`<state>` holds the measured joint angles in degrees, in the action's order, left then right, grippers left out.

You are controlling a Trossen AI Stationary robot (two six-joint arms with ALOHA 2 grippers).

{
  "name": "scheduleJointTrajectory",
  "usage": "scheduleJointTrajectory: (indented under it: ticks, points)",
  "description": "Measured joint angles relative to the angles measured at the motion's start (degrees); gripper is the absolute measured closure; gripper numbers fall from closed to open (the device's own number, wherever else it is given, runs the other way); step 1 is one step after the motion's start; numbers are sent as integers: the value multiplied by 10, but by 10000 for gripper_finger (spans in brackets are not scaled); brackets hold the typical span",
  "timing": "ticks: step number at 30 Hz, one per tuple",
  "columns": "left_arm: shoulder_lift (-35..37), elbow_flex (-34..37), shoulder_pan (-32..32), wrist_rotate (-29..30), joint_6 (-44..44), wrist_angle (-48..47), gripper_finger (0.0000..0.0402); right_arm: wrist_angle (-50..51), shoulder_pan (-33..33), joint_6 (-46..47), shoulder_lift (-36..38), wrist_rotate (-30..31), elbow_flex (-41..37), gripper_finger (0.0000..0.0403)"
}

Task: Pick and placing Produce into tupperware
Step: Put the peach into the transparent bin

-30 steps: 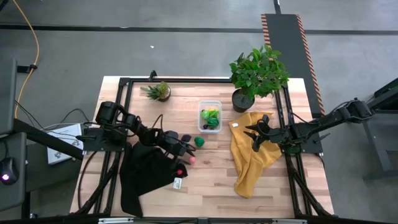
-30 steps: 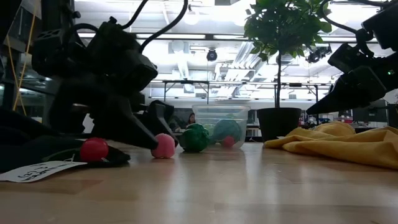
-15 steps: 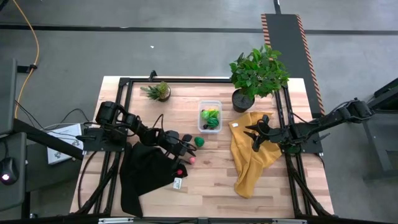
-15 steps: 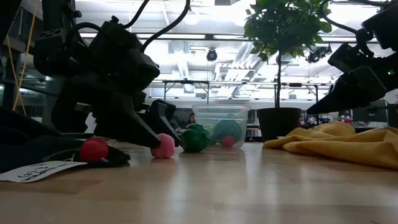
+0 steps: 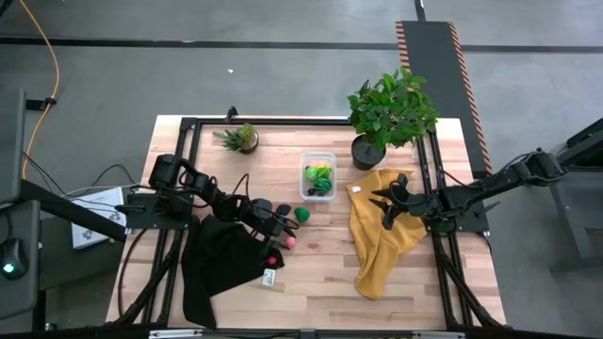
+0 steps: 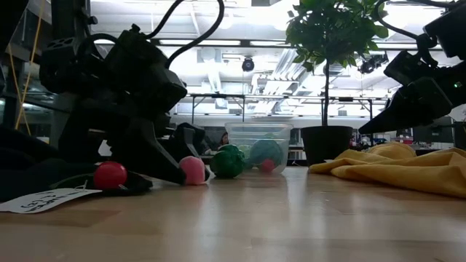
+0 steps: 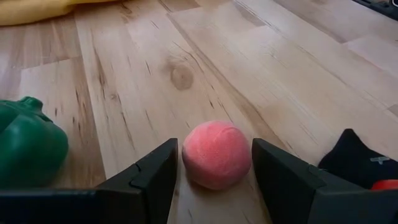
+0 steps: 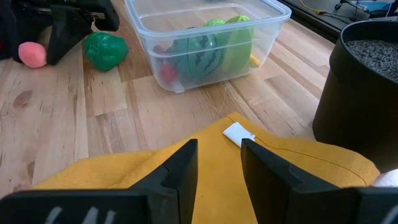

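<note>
Pink ball (image 7: 216, 155) sits between my open left gripper (image 7: 214, 186) fingers, looks light, soft, rolls easily — pinch across its middle; right gripper (image 8: 214, 168) open, idle.

The tupperware (image 5: 318, 175) sits mid-table, between the small potted plant (image 5: 240, 138) on its left and the large potted plant (image 5: 389, 115) on its right. In front of it lies a toy pepper (image 5: 302, 215), then a ball (image 7: 216, 155) between the left gripper (image 7: 211, 165) fingers, spread apart. A cloth (image 5: 382, 231) lies under the right gripper (image 5: 386, 208).
</note>
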<state>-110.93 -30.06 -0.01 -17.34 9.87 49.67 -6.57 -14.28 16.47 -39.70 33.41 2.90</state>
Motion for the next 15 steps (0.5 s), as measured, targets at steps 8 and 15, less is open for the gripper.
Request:
scheduleJointTrajectory:
  ticks: [8,15]
  points:
    - [0,0,0,0,0,3,208,0,0,0,0,0,0,289]
    - [0,0,0,0,2,3,209,0,0,0,0,0,0,289]
